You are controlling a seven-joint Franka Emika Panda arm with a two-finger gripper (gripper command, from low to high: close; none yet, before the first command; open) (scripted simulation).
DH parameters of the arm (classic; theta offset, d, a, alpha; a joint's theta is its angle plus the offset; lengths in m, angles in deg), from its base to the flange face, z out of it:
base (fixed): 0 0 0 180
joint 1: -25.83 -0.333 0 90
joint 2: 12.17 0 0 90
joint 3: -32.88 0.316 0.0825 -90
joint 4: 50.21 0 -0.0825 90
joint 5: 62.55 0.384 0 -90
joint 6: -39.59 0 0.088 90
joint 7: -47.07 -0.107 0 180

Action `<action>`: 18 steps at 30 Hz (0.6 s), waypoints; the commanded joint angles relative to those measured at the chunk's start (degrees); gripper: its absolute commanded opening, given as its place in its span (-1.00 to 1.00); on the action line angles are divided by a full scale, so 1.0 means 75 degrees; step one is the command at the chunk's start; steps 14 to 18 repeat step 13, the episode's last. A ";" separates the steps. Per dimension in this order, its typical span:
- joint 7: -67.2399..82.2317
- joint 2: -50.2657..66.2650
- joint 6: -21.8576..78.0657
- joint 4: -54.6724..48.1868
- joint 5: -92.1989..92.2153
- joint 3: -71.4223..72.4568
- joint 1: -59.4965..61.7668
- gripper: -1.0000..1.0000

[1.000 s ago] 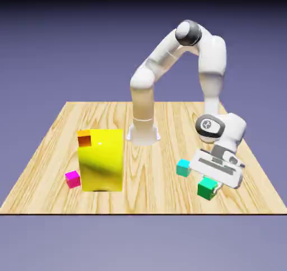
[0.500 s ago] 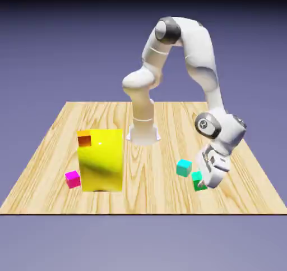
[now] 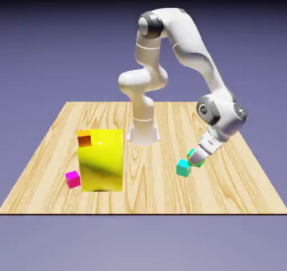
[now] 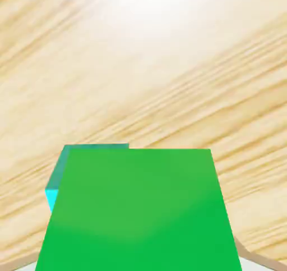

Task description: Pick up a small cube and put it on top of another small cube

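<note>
i have the green cube (image 4: 137,208) clamped between the fingers of the gripper (image 3: 196,159), lifted just above and to the exterior view's right of the turquoise cube (image 3: 183,168). in the hand view it covers nearly all of the turquoise one, but releasing here could tip it off the edge onto the table (image 3: 241,180). my arm reaches down from a high elbow, wrist slanted toward the turquoise cube.
</note>
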 commanded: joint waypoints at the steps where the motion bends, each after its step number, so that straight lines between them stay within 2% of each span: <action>1: -0.0260 -0.0096 0.0201 0.0022 0.0028 0.0277 0.0251 -1.00; 5: -0.0510 -0.0025 0.0550 0.0323 0.0084 0.0973 0.0776 -1.00; 9: -0.0850 0.0593 -0.0741 0.1085 -0.0397 0.0723 0.0793 -1.00; 10: -0.0850 0.0593 -0.0742 0.1085 -0.0397 0.0723 0.0793 1.00; 13: -0.0676 0.0275 -0.0078 0.0693 -0.0150 0.0851 0.0784 1.00; 18: -0.0676 0.0275 -0.0078 0.0693 -0.0150 0.0851 0.0784 1.00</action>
